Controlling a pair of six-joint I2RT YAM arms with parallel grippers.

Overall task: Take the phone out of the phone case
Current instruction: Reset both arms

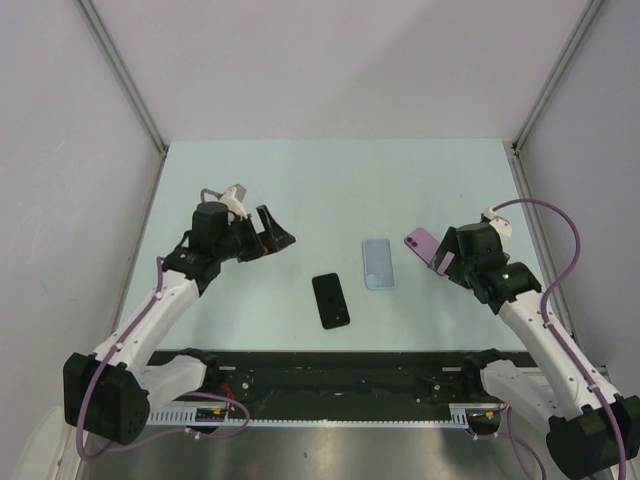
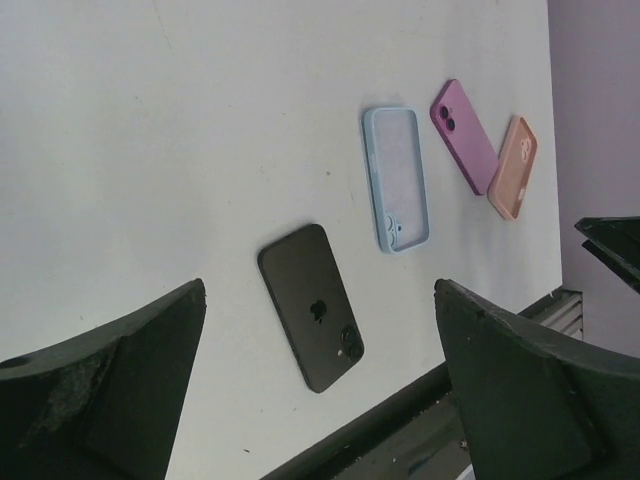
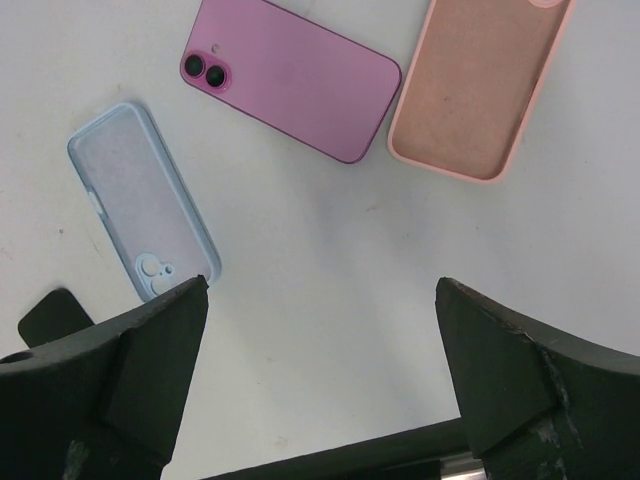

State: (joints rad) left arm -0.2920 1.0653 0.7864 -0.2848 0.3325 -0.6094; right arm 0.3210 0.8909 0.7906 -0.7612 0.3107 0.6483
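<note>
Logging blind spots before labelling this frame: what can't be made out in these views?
Peach case: hidden beneath the right gripper in the top external view; its far end is cut off by the top edge in the right wrist view.
Purple phone: partly covered by the right gripper in the top external view.
Black phone: only a corner shows in the right wrist view, behind one of the fingers.

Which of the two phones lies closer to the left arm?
The black phone, lying back up toward the middle; the purple phone lies far right beside the peach case.
</note>
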